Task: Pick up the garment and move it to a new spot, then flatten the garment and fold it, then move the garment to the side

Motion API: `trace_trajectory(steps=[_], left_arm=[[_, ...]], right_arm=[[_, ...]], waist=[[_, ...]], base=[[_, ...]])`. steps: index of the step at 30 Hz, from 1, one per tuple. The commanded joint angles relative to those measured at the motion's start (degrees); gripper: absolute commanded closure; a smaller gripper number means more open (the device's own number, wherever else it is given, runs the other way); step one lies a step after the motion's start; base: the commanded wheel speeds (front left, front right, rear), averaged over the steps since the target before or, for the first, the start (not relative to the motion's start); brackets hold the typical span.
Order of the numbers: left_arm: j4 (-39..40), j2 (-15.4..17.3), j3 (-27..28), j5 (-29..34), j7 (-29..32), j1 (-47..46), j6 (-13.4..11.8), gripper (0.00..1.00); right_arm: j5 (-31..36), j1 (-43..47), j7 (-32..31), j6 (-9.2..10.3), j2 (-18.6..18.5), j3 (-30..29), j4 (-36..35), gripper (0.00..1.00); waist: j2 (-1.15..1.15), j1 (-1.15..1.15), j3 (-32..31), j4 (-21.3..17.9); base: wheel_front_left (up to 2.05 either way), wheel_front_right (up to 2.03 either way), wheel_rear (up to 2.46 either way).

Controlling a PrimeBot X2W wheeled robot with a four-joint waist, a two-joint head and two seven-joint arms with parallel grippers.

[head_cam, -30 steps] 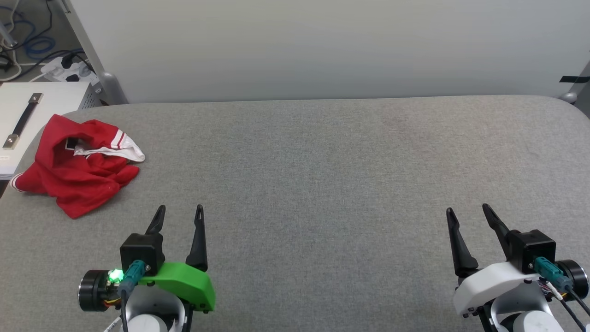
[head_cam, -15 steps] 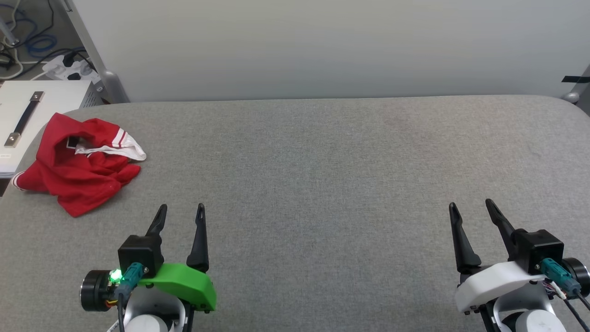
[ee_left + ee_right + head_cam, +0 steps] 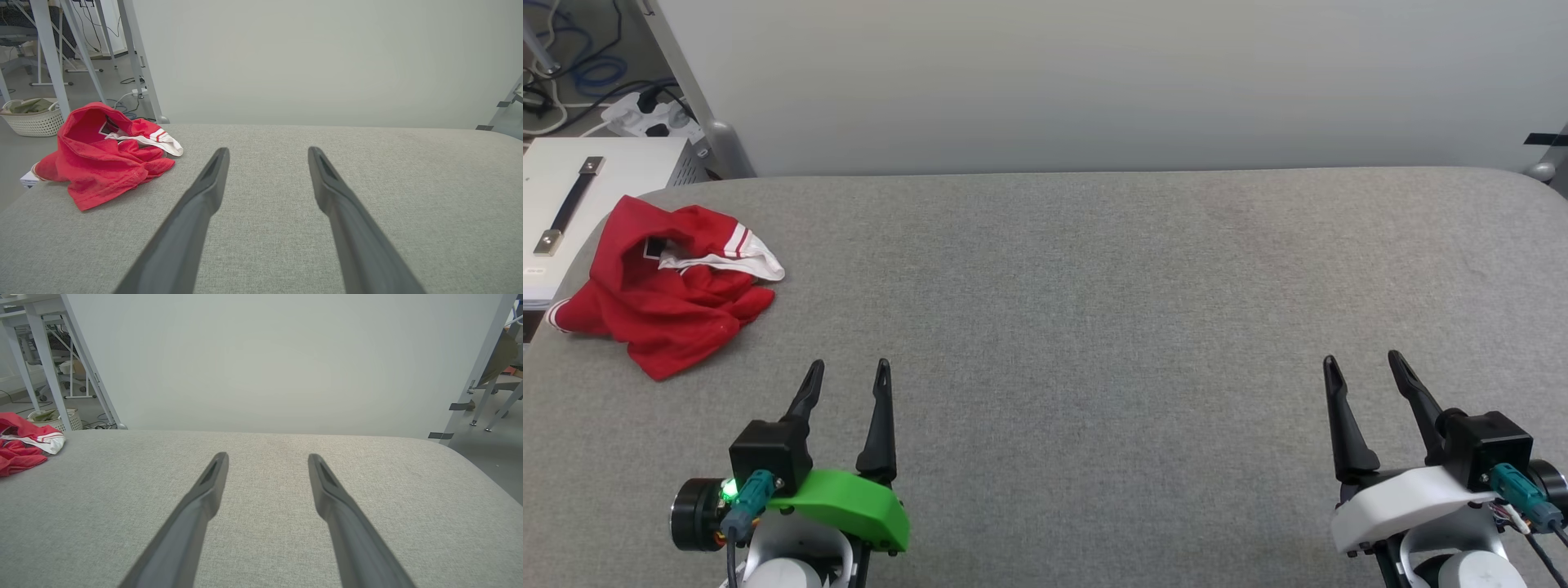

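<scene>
Hovering open-jawed over a grey table — leaving the garment untouched.

Holding the left gripper at the near left and the right gripper at the near right, well apart, spreading each pair of dark fingers wide and gripping nothing (showing bare grey cloth between the tips in both wrist views). Keeping clear of the garment, heaped further off toward the table's far left corner, ahead and left of the left gripper — bunching red fabric into a crumpled pile, turning a white, red-striped sleeve up on its right side, reaching the table's left edge. Ending, beyond that, with a white cabinet just beside the table, a power strip on the floor, and a pale wall behind the far edge.
</scene>
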State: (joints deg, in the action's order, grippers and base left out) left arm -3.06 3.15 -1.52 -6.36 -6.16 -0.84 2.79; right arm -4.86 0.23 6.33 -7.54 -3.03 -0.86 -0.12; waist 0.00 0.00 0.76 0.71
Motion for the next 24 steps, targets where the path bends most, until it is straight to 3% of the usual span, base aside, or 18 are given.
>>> trace_trajectory(steps=[1,24], left_arm=[[-0.1,-0.1,-0.1,-0.7,-0.7,0.9,0.4,0.0],[-2.7,-0.2,-1.1,-2.9,-3.4,1.1,1.6,0.0]], right_arm=[[-0.4,0.7,0.6,0.02,0.1,-0.1,-0.1,0.0],[-1.8,1.1,3.3,0.03,0.1,-0.1,1.6,0.0]], waist=[[0.0,0.0,0.0,0.0],[0.0,0.0,0.8,0.6]], base=[[0.0,0.0,0.0],[0.0,0.0,0.0]])
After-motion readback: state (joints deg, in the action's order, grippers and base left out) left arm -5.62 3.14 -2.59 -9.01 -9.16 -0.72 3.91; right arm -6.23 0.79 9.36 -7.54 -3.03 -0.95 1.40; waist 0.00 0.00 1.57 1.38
